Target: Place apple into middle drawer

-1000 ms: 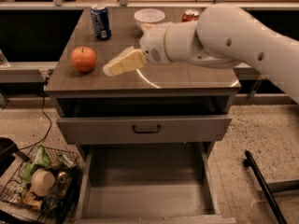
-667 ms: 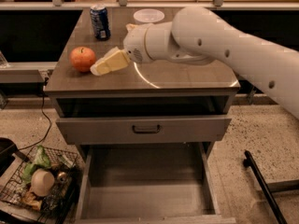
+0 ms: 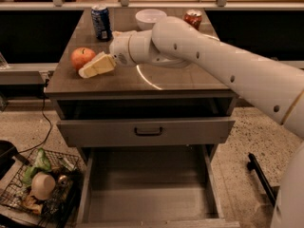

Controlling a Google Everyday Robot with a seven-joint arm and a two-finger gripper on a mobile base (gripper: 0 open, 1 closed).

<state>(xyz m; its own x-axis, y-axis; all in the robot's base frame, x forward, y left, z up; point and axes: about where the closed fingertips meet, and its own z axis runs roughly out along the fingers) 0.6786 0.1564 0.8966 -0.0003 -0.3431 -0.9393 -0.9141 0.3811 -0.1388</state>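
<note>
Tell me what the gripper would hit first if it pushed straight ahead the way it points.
Most likely the apple: the gripper, low over the cabinet top, points left toward its lower front. Depth is unclear, so it could slip past just in front of it.

Apple (image 3: pixel 81 57) on cabinet top (image 3: pixel 185 81), end effector (image 3: pixel 86 71) beside it, middle drawer (image 3: pixel 147 198) below

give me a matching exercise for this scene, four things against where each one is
1 apple
2 gripper
3 white bowl
4 middle drawer

a pulled open, low in front of the cabinet
b middle of the tabletop's back edge
c left side of the tabletop
d low over the tabletop, right next to the apple

Pairs: 1-c, 2-d, 3-b, 4-a
</note>
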